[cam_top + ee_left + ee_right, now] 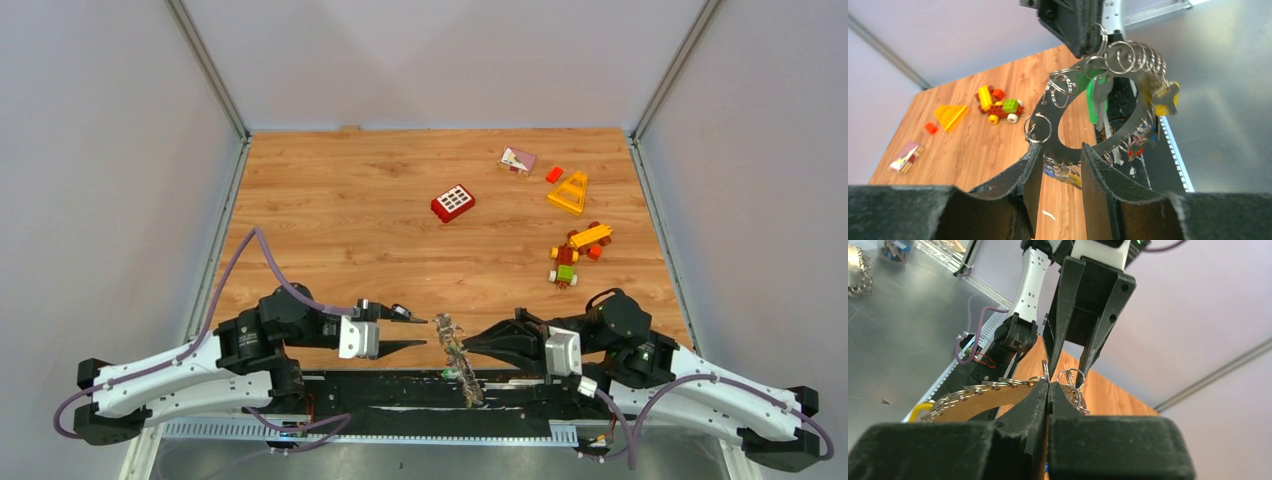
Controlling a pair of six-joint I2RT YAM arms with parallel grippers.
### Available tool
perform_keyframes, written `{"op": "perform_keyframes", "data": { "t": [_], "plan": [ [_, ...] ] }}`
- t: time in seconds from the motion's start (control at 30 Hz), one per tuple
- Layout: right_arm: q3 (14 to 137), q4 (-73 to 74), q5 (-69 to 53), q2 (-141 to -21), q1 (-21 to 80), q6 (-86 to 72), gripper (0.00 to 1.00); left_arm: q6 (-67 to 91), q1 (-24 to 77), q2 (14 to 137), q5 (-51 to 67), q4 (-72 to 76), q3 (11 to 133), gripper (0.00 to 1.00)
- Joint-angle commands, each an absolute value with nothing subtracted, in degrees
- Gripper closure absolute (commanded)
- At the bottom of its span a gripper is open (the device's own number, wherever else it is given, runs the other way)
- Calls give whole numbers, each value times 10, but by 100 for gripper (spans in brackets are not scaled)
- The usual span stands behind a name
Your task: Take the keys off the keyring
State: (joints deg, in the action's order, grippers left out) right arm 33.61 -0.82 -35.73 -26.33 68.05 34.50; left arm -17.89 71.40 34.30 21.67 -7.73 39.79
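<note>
Two risks. Right gripper [1049, 384], clamped on the rim of the keyring [1120, 137], could have lost it. Left gripper [1060, 148] stood wide and might have snagged several keys [1093, 100].

Gap between the arms – blocked by the keyring [458, 358], held edge-on with its dangling keys [1096, 100] in the clamped right gripper [466, 346]; left gripper [424, 332] – jaws apart – just beside it; table [330, 220] open at left; red brick [453, 203] near the centre; yellow wedge [569, 193] and toy car [575, 255] crowd the far right.
</note>
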Motion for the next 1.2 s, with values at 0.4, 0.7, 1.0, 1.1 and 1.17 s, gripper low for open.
{"op": "perform_keyframes", "data": {
  "t": [0.4,0.7,1.0,1.1,1.17],
  "plan": [
    [392,-7,-172,-285,681,154,100,42,715,291,106,142,273,41],
    [394,24,-264,-290,681,200,100,63,715,348,156,262,237,44],
    [401,32,-284,-302,681,214,100,71,715,394,198,295,246,45],
    [401,29,-284,-303,681,213,100,77,715,400,207,299,246,46],
    [399,27,-284,-303,681,214,100,85,715,404,213,302,246,46]
  ]
}}
